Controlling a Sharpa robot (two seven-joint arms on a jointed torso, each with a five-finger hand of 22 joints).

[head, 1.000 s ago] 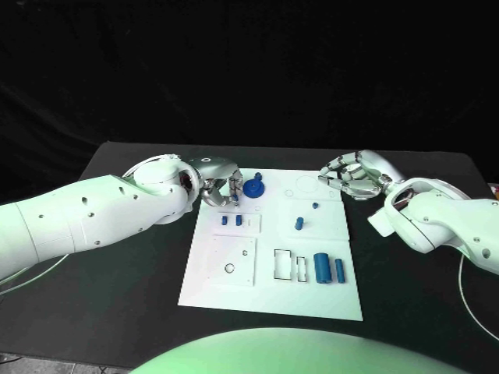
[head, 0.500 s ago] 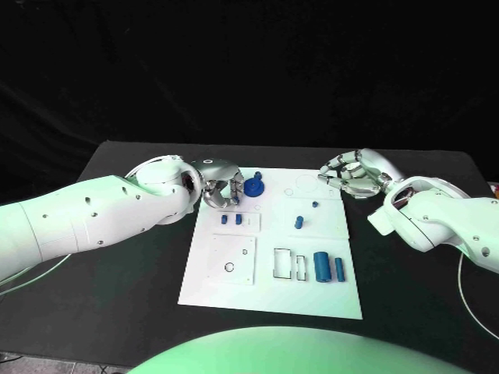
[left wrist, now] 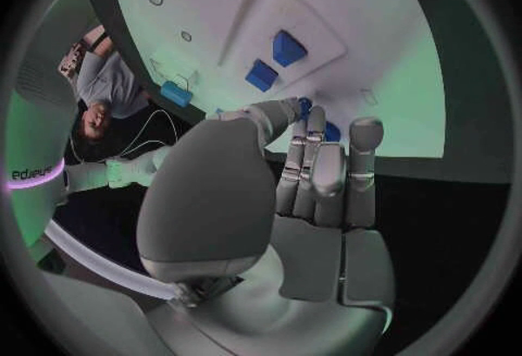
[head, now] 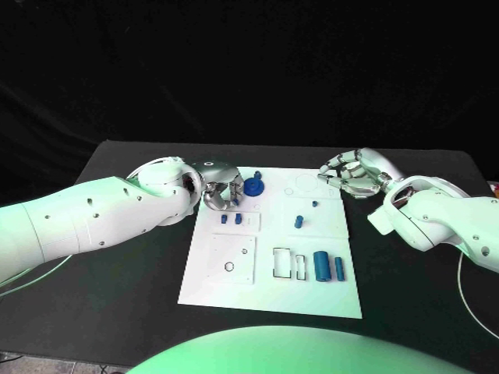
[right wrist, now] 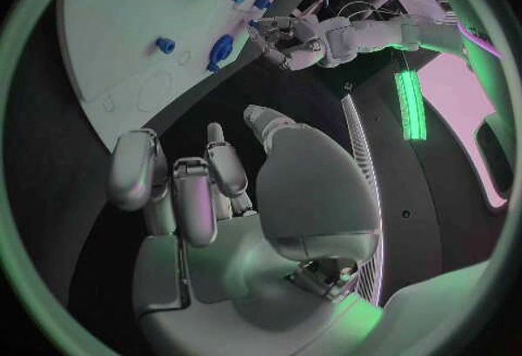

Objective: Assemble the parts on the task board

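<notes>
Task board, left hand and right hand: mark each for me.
task board (head: 317, 300), head view, bare near corner of the white plate.
left hand (head: 224, 190), head view, middle of the silver hand.
right hand (head: 354, 174), head view, middle of the curled fingers.

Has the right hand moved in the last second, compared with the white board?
No. The right hand hangs at the same far right corner of the board; any shift is too slight to tell.

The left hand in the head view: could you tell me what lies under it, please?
Under the silver left hand lies the white task board's far left corner. A blue round part stands beside its fingers; anything beneath the palm is covered.
</notes>
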